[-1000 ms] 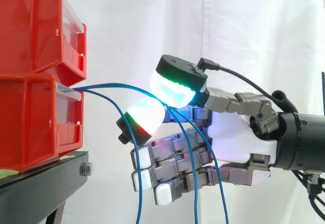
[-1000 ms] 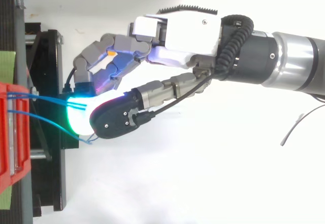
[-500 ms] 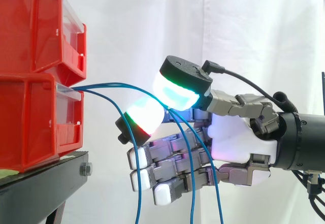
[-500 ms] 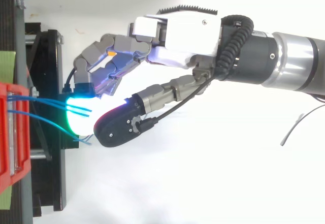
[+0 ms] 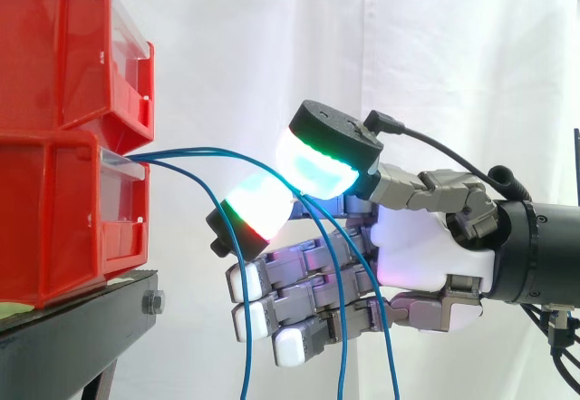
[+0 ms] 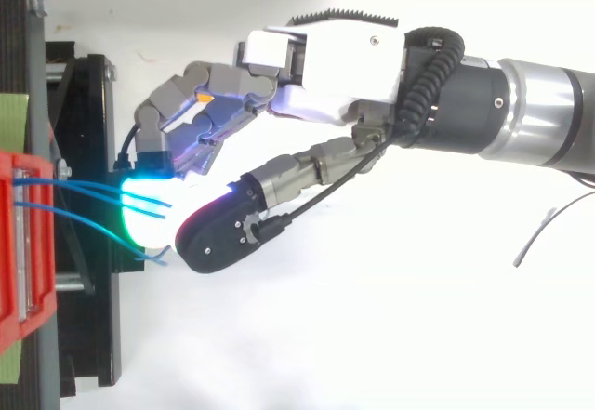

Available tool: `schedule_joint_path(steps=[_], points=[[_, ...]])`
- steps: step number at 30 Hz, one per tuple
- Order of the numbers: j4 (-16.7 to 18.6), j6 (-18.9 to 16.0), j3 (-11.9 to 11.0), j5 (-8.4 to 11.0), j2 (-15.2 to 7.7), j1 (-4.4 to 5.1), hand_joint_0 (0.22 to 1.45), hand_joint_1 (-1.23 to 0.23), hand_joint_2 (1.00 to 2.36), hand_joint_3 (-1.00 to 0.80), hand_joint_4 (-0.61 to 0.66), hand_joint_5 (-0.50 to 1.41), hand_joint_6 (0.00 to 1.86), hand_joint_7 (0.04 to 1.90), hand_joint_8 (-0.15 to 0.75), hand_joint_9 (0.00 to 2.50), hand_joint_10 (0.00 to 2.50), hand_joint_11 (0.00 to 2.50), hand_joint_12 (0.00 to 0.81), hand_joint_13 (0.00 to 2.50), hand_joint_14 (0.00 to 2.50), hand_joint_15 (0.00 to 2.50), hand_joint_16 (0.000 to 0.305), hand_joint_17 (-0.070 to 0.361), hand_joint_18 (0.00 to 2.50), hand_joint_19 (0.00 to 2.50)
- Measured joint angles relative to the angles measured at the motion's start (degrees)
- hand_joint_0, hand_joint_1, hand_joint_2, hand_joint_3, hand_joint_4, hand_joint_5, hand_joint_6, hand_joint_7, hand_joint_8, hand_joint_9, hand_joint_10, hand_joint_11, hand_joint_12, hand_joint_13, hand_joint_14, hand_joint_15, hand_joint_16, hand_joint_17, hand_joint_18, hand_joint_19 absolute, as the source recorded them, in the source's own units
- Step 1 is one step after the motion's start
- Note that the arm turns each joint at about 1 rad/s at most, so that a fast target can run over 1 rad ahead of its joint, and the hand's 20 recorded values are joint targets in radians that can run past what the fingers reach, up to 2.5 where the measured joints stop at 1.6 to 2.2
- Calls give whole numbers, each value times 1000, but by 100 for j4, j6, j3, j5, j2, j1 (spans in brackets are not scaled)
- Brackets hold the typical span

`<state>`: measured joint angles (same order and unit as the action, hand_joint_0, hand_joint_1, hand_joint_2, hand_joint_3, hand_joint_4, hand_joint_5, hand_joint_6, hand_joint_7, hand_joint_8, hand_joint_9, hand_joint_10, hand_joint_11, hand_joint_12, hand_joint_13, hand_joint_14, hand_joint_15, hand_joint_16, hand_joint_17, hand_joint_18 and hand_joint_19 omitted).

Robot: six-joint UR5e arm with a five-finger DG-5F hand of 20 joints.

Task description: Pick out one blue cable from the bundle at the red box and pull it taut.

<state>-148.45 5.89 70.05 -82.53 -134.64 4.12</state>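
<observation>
Three thin blue cables (image 5: 208, 153) leave the front of the lower red box (image 5: 54, 219), arc to the right and hang down in front of my hand (image 5: 417, 246). Two of them pass through the narrow gap between the raised thumb pad (image 5: 317, 160) and one glowing fingertip (image 5: 261, 205). The thumb stands a little off that fingertip, and the other fingers lie relaxed below, behind the hanging cables. From above, the cables (image 6: 84, 191) run from the red box (image 6: 19, 243) over the green-glowing fingertip (image 6: 144, 219), with the hand (image 6: 325, 66) to the right.
A second red bin (image 5: 63, 46) sits on top of the lower one. Both rest on a black stand (image 5: 82, 327) at the left. A white curtain hangs behind. A loose grey wire (image 6: 535, 238) lies at the right.
The thumb has swung slightly away from the glowing fingertip, loosening the pinch on the cables. The cables and the rest of the hand have barely moved.
</observation>
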Motion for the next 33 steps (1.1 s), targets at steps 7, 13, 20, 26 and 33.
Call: schedule_joint_path(steps=[7, 13, 20, 26, 33], points=[[0, 0, 0, 0, 0, 1, 581, -501, 1013, -355, 48, -199, 892, 945, 262, 747, 23, 658, 344, 673, 21, 520, 47, 106, 621, 625], [5, 0, 0, 0, 0, 1, 580, -452, 1015, -329, 48, -192, 877, 954, 263, 733, 23, 642, 345, 663, 19, 534, 47, 105, 594, 638], [1, 0, 0, 0, -1, 0, 576, -481, 1019, -279, 58, -189, 868, 941, 266, 725, 22, 644, 348, 657, 19, 527, 47, 105, 594, 624], [0, -2, 0, 1, 0, 1, 571, -643, 1017, -292, 80, -203, 878, 959, 261, 703, 24, 641, 347, 664, 19, 527, 47, 105, 612, 602], [0, -2, 0, 4, -1, 0, 536, -509, 1002, -475, 90, -197, 851, 889, 267, 722, 22, 630, 353, 679, 19, 516, 48, 108, 631, 600]])
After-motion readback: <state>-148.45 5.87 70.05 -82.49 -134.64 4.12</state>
